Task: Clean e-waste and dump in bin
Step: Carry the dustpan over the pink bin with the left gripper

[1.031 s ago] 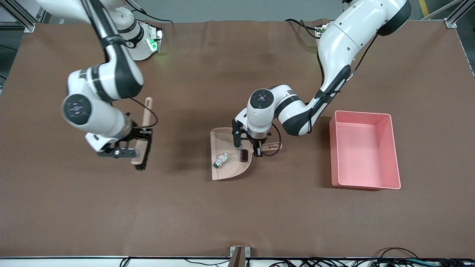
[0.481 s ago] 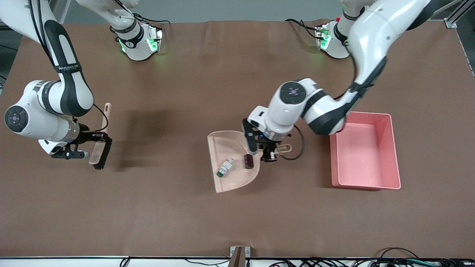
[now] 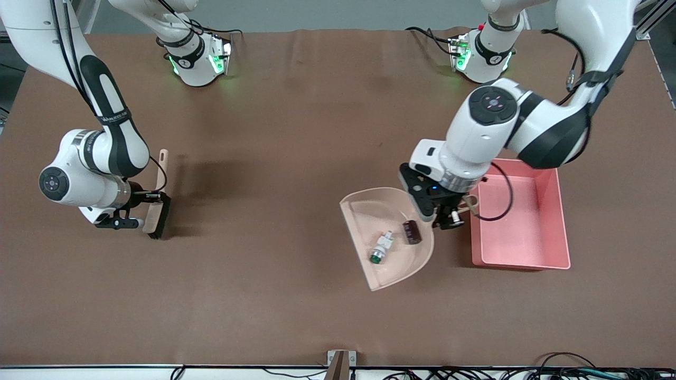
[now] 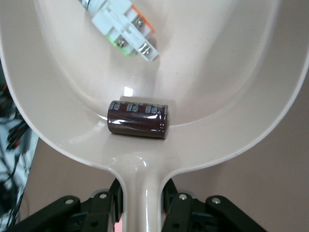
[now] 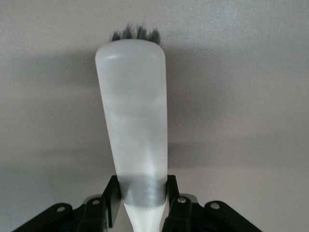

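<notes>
Front view: the left tool is gripping the handle of the beige dustpan, holding it lifted over the tabletop just beside the pink bin, at the bin's nine o'clock side. Two pieces of e-waste are lying in the pan: the white part with green marks toward the pan's open edge, and the dark ribbed block at its two o'clock, closer to the handle; the two are lying apart. Nothing is showing inside the bin. Toward the right arm's end of the tabletop, the right tool is clamping the handle of a brush, whose dark bristles are pointing toward three o'clock, with its shadow lying on the brown cloth beside it.

Left wrist view: the tool's two fingers are pressing on either side of the dustpan handle. The dark block is resting on its side against the pan's curved back wall, with printed lettering on its sleeve. The white part is lying at its twelve o'clock, partly cut off by the frame, showing screws and a green and an orange edge.

Right wrist view: the right tool's fingers are closing on the pale brush handle, and dark bristle tips are peeking past the brush's end above the cloth.
</notes>
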Motion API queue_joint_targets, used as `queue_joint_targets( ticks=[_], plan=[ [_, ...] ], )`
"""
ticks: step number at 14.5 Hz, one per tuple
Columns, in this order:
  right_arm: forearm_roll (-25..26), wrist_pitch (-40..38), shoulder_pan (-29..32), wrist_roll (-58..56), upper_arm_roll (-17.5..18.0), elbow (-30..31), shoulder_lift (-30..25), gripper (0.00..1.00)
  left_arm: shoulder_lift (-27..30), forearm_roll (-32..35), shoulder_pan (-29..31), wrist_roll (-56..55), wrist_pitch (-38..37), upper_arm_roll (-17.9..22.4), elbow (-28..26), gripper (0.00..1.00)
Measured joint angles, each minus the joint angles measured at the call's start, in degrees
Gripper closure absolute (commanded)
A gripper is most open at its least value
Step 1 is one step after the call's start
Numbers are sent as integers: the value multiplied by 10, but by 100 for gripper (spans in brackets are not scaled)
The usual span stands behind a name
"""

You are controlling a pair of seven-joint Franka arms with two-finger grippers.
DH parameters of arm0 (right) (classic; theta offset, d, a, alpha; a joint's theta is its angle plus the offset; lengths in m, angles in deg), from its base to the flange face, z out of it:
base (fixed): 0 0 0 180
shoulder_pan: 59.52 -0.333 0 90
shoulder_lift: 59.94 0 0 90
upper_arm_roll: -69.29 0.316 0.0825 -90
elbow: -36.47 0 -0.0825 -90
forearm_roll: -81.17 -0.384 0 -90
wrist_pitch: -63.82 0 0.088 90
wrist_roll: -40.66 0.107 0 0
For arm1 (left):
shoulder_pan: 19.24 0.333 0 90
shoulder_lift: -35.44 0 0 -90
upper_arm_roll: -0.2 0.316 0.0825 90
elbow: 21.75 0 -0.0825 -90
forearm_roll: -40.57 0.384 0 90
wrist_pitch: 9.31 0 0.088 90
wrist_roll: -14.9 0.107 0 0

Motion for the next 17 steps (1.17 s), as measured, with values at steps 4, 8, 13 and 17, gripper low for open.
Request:
queue_joint_targets(
  ticks=[4,8,13,17],
  plan=[
    [0,-2,0,1,2,-8,10,62,7,0,144,81,-24,-86,-8,100],
    [0,-3,0,1,4,-12,12,43,7,0,228,183,-54,-112,-15,100],
    [0,-8,0,0,4,-22,13,0,6,0,331,315,-56,-121,-35,100],
    [1,-63,0,-6,3,-61,-6,0,4,30,412,396,-38,-120,-71,100]
  ],
)
